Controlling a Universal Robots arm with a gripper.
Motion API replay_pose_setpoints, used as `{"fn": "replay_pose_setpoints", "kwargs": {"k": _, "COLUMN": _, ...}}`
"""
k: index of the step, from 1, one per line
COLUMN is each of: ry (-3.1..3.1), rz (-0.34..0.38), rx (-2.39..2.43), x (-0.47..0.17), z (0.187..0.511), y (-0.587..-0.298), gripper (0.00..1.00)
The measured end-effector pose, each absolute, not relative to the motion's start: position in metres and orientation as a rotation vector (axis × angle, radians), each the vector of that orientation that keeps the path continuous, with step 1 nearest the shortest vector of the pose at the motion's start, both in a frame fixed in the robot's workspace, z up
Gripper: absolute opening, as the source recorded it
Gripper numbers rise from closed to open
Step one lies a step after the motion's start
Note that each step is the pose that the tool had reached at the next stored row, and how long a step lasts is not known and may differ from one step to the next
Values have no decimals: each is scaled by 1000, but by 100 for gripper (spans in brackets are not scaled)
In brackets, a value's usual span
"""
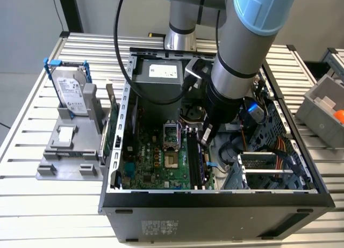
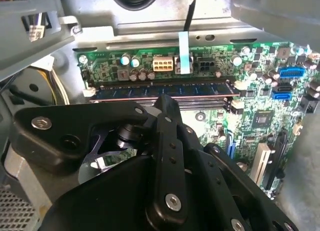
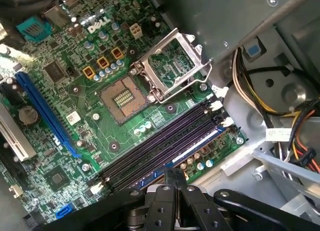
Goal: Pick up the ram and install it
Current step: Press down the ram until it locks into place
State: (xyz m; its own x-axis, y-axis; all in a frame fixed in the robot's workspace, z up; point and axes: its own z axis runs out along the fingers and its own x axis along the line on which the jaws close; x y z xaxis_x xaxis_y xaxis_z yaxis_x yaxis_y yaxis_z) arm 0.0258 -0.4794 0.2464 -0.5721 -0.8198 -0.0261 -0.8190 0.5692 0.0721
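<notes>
The ram (image 2: 200, 90), a thin bluish stick, sits upright in the outermost of the long black slots (image 3: 150, 151) on the green motherboard (image 1: 145, 162). It also appears as a blue line in the first wrist view (image 3: 202, 143). My gripper (image 1: 206, 140) is down inside the open computer case, right over those slots. The black fingers are shut together, and their tips (image 2: 167, 98) meet the ram's top edge at about mid-length, crosswise to the stick. In the first wrist view the gripper (image 3: 174, 171) stands just over that same slot. Nothing is held between the fingers.
The open CPU socket (image 3: 122, 96) lies beside the slots. A power supply (image 1: 161, 79) and cable bundles (image 1: 252, 111) crowd the case around my arm. A silver hard drive (image 1: 72, 89) stands in a grey holder outside the case, on the exterior view's left. A grey bin (image 1: 328, 106) sits at its right.
</notes>
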Motion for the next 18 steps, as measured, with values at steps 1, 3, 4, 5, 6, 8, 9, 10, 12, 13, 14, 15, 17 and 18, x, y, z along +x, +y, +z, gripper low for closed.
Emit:
{"fn": "replay_pose_setpoints", "kwargs": {"k": 1, "ry": -2767, "rz": -124, "rx": 1463, "x": 26, "z": 246, "y": -479, "gripper": 0}}
{"fn": "replay_pose_setpoints", "kwargs": {"k": 3, "ry": -2751, "rz": -134, "rx": 1500, "x": 26, "z": 246, "y": -479, "gripper": 0}}
{"fn": "replay_pose_setpoints", "kwargs": {"k": 4, "ry": -2740, "rz": -137, "rx": 1521, "x": 26, "z": 246, "y": -479, "gripper": 0}}
{"fn": "replay_pose_setpoints", "kwargs": {"k": 5, "ry": -2727, "rz": -138, "rx": 1545, "x": 26, "z": 246, "y": -479, "gripper": 0}}
{"fn": "replay_pose_setpoints", "kwargs": {"k": 6, "ry": -2714, "rz": -138, "rx": 1569, "x": 26, "z": 245, "y": -479, "gripper": 0}}
{"fn": "replay_pose_setpoints", "kwargs": {"k": 8, "ry": -2685, "rz": -137, "rx": 1616, "x": 26, "z": 244, "y": -479, "gripper": 0}}
{"fn": "replay_pose_setpoints", "kwargs": {"k": 9, "ry": -2670, "rz": -136, "rx": 1642, "x": 26, "z": 244, "y": -479, "gripper": 0}}
{"fn": "replay_pose_setpoints", "kwargs": {"k": 10, "ry": -2657, "rz": -134, "rx": 1666, "x": 26, "z": 243, "y": -479, "gripper": 0}}
{"fn": "replay_pose_setpoints", "kwargs": {"k": 12, "ry": -2629, "rz": -131, "rx": 1713, "x": 26, "z": 242, "y": -479, "gripper": 0}}
{"fn": "replay_pose_setpoints", "kwargs": {"k": 13, "ry": -2614, "rz": -130, "rx": 1736, "x": 26, "z": 242, "y": -479, "gripper": 0}}
{"fn": "replay_pose_setpoints", "kwargs": {"k": 14, "ry": -2598, "rz": -130, "rx": 1758, "x": 26, "z": 241, "y": -479, "gripper": 0}}
{"fn": "replay_pose_setpoints", "kwargs": {"k": 15, "ry": -2586, "rz": -130, "rx": 1776, "x": 26, "z": 241, "y": -479, "gripper": 0}}
{"fn": "replay_pose_setpoints", "kwargs": {"k": 17, "ry": -2558, "rz": -131, "rx": 1814, "x": 26, "z": 241, "y": -479, "gripper": 0}}
{"fn": "replay_pose_setpoints", "kwargs": {"k": 18, "ry": -2543, "rz": -132, "rx": 1835, "x": 26, "z": 241, "y": -479, "gripper": 0}}
